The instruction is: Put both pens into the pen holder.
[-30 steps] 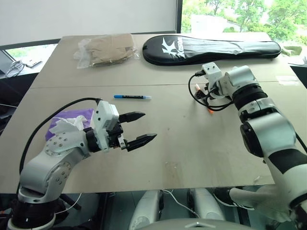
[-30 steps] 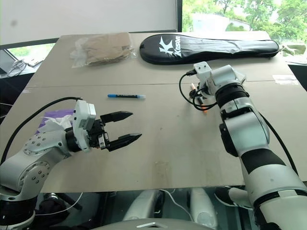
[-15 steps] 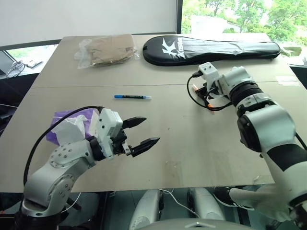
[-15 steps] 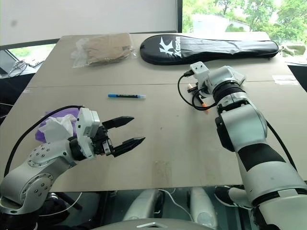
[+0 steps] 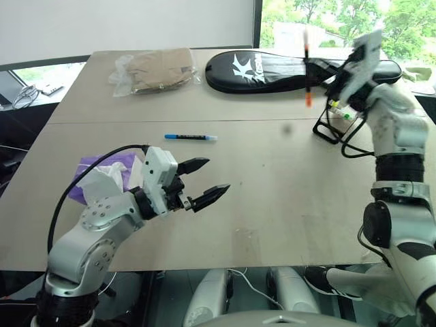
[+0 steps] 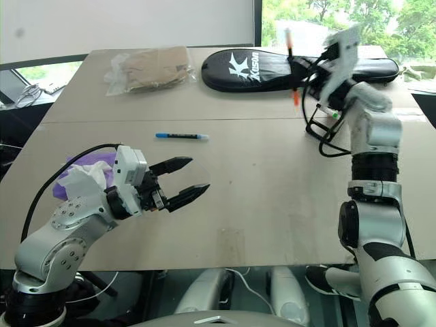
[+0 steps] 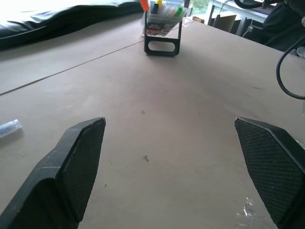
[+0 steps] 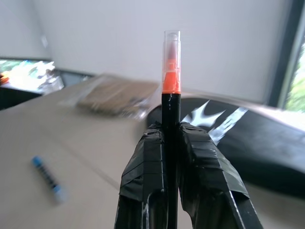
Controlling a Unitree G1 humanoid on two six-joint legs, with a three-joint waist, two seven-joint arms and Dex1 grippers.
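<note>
Nearest to us, our left hand (image 5: 197, 182) hangs just above the counter (image 5: 272, 204) with its two black fingers spread wide apart and nothing between them, pointing toward the middle of the counter. Just behind that arm, at the left edge, lies a purple tissue pack with a crumpled white tissue (image 5: 102, 184) poking out of it. Further out, left of centre, the blue pen (image 5: 190, 137) lies flat on the counter, well apart from both hands, its light-blue tip toward the right. On the right side stands the pen holder (image 7: 163, 19), a small clear box on a black frame, with yellow and green bits inside. Above it, raised off the counter, our right hand (image 8: 170, 138) is clamped shut on the orange pen (image 8: 171, 71), holding it upright by its black barrel, so that the orange end with its clear cap stands above the fingertips and the other orange end hangs below. At the far side of the counter lie a long black racket bag (image 5: 272, 71) on the right and a clear plastic bag (image 5: 153, 68) with something brown in it on the left.
</note>
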